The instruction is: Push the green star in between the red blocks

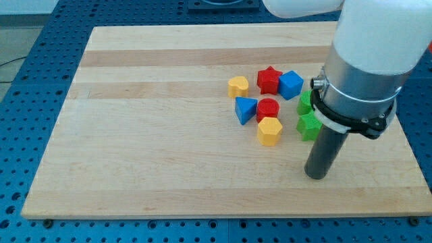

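Note:
The green star lies right of centre on the wooden board, partly hidden by my arm. A second green block sits just above it, mostly hidden. The red star lies toward the view's top and the red cylinder below it. My tip rests on the board just below and slightly right of the green star, apart from it.
A blue cube touches the red star's right side. A yellow heart and a blue triangle lie left of the red blocks. A yellow hexagon sits just below the red cylinder. The board's right edge is near.

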Motion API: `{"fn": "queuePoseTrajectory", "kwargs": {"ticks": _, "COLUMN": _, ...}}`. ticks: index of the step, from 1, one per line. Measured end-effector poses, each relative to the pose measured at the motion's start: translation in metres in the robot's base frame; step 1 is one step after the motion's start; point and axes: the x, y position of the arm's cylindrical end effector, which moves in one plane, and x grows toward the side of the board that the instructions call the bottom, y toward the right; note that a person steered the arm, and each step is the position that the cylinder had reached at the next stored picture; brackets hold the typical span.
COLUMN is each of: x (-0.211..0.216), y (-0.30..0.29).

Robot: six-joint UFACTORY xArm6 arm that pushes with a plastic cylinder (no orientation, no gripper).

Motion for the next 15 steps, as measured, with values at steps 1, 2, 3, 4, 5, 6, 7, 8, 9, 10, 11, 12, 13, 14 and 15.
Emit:
{"fn": "queuePoseTrajectory", "kwargs": {"ticks": 1, "x": 0.0, "y": 0.0}}
{"fn": "queuePoseTrajectory", "kwargs": {"ticks": 2, "x": 0.003, "y": 0.0}}
{"fn": "queuePoseTrajectory", "kwargs": {"ticks": 3, "x": 0.001, "y": -0.001}}
{"fn": "queuePoseTrajectory", "kwargs": {"ticks": 4, "x": 0.001, "y": 0.002}}
{"fn": "queuePoseTrajectory", "kwargs": {"ticks": 5, "x": 0.001, "y": 0.002}}
{"fn": "queuePoseTrajectory", "kwargs": {"ticks": 6, "x": 0.001, "y": 0.002}}
{"fn": "queuePoseTrajectory", "kwargs": {"ticks": 7, "x": -0.01, "y": 0.002}}
{"fn": "queuePoseTrajectory", "kwargs": {"ticks": 8, "x": -0.033, "y": 0.015}}
{"fn": "queuePoseTrajectory", "kwargs": {"ticks": 9, "x": -0.048, "y": 0.009}}
{"fn": "queuePoseTrajectory", "kwargs": {"ticks": 10, "x": -0.06, "y": 0.014}}
{"fn": "queuePoseTrajectory", "kwargs": {"ticks": 11, "x": -0.075, "y": 0.019}}
{"fn": "queuePoseTrajectory", "kwargs": {"ticks": 12, "x": -0.092, "y": 0.019}}
{"fn": "queuePoseTrajectory", "kwargs": {"ticks": 13, "x": -0.111, "y": 0.027}}
{"fn": "queuePoseTrajectory", "kwargs": {"ticks": 14, "x": -0.122, "y": 0.039}}
{"fn": "queuePoseTrajectory", "kwargs": {"ticks": 15, "x": -0.127, "y": 0.065}}
